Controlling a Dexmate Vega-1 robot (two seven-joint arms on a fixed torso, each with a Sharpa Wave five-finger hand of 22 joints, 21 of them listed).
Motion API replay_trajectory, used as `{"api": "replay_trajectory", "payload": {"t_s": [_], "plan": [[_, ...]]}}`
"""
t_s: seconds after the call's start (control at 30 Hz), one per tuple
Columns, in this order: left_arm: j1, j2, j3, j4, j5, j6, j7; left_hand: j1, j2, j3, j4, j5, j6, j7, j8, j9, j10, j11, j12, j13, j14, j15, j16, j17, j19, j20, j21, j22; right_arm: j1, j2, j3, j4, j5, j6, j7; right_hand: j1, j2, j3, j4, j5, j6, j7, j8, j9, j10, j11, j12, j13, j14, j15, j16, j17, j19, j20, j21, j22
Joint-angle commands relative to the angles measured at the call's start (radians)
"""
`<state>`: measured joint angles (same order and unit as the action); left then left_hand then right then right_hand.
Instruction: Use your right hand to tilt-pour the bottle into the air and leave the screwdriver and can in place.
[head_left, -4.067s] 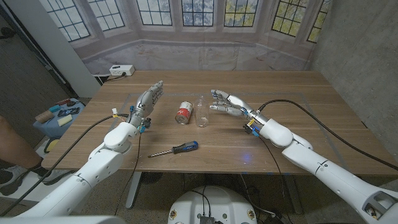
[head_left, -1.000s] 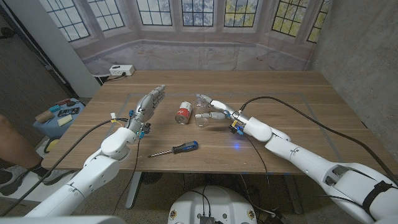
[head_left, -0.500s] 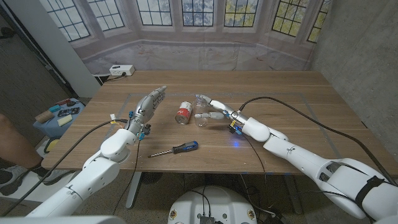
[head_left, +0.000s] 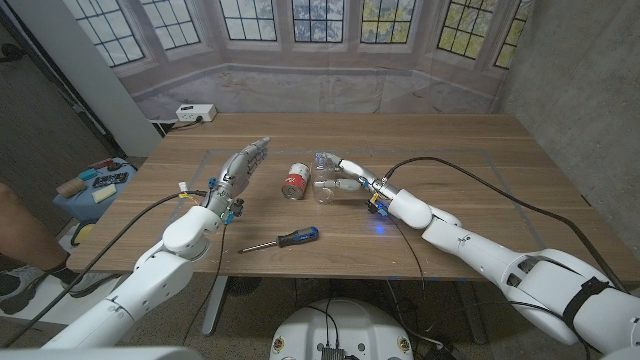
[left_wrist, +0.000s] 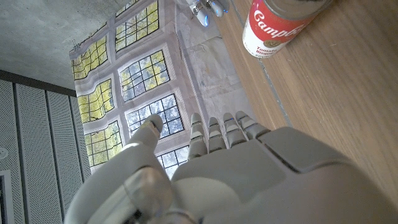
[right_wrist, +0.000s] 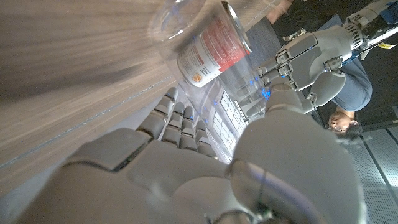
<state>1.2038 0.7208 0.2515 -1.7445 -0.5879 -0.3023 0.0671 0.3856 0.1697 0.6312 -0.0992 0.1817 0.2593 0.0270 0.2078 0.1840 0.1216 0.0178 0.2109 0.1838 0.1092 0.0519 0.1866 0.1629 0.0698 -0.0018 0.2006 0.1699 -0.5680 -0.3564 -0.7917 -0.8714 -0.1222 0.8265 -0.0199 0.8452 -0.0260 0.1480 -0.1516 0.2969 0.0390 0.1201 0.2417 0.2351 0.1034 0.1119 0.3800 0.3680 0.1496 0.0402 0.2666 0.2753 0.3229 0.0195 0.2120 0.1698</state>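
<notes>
A clear bottle stands mid-table, just right of a red and white soup can. My right hand reaches in from the right, with fingers behind the bottle and thumb in front. Its fingers look fairly straight in the right wrist view, where the bottle is blurred just past them, with the can behind. A screwdriver with a black and blue handle lies nearer the front edge. My left hand hovers left of the can, fingers extended and holding nothing.
A white power strip sits at the table's back left corner. A blue bin and a person's leg are off the table's left side. Black cables trail from both wrists across the wood.
My right hand has moved left from its spot to the bottle's right, and its fingers and thumb now bracket the bottle. The left hand has shifted slightly; the can and screwdriver have stayed put.
</notes>
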Motion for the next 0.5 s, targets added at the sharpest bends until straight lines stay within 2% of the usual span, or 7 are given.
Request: {"api": "replay_trajectory", "payload": {"t_s": [0.03, 0.23, 0.3, 0.5], "plan": [[-0.009, -0.004, 0.009, 0.01, -0.014, 0.006, -0.015, 0.012, 0.005, -0.003, 0.001, 0.008, 0.011, -0.001, 0.005, 0.004, 0.015, 0.001, 0.005, 0.003, 0.007, 0.0, -0.005, 0.003, 0.013, 0.001, 0.001, 0.006, -0.015, 0.001, -0.001, -0.012, -0.005, -0.011, -0.035, 0.015, 0.0, 0.011, -0.001, -0.004, 0.035, 0.065, 0.013, 0.007, 0.032, 0.001, 0.034, 0.021, 0.031, -0.01, 0.011, 0.015, 0.023, -0.003, 0.005, 0.005], [-0.008, -0.007, 0.011, 0.014, -0.019, 0.003, -0.017, 0.012, 0.004, -0.003, 0.002, 0.008, 0.019, -0.002, 0.006, 0.004, 0.02, 0.0, 0.005, 0.003, 0.009, 0.0, -0.005, 0.003, 0.014, 0.002, 0.001, 0.006, -0.025, -0.004, -0.002, -0.039, -0.009, -0.028, -0.039, 0.026, -0.002, 0.022, -0.002, -0.008, 0.088, 0.056, 0.026, 0.013, 0.073, 0.001, 0.08, 0.049, 0.078, -0.023, 0.025, 0.034, 0.054, -0.006, 0.008, 0.005], [-0.007, -0.009, 0.012, 0.016, -0.022, 0.002, -0.019, 0.011, 0.004, -0.003, 0.003, 0.008, 0.023, -0.002, 0.006, 0.005, 0.021, 0.0, 0.006, 0.003, 0.01, 0.001, -0.005, 0.004, 0.014, 0.002, 0.0, 0.006, -0.029, -0.006, -0.002, -0.047, -0.009, -0.035, -0.039, 0.029, -0.002, 0.025, -0.001, -0.01, 0.106, 0.055, 0.031, 0.014, 0.087, -0.009, 0.094, 0.057, 0.092, -0.03, 0.029, 0.04, 0.065, -0.006, 0.009, 0.006], [-0.001, -0.011, 0.011, 0.017, -0.024, -0.002, -0.015, 0.01, 0.004, -0.003, 0.003, 0.008, 0.028, -0.002, 0.006, 0.005, 0.025, 0.003, 0.006, 0.004, 0.011, 0.001, -0.006, 0.004, 0.015, 0.002, 0.0, 0.006, -0.034, -0.011, -0.004, -0.062, -0.01, -0.051, -0.034, 0.038, -0.003, 0.032, -0.004, -0.011, 0.127, 0.051, 0.035, 0.017, 0.106, -0.016, 0.116, 0.07, 0.117, -0.042, 0.037, 0.049, 0.081, -0.005, 0.01, 0.006]]}}
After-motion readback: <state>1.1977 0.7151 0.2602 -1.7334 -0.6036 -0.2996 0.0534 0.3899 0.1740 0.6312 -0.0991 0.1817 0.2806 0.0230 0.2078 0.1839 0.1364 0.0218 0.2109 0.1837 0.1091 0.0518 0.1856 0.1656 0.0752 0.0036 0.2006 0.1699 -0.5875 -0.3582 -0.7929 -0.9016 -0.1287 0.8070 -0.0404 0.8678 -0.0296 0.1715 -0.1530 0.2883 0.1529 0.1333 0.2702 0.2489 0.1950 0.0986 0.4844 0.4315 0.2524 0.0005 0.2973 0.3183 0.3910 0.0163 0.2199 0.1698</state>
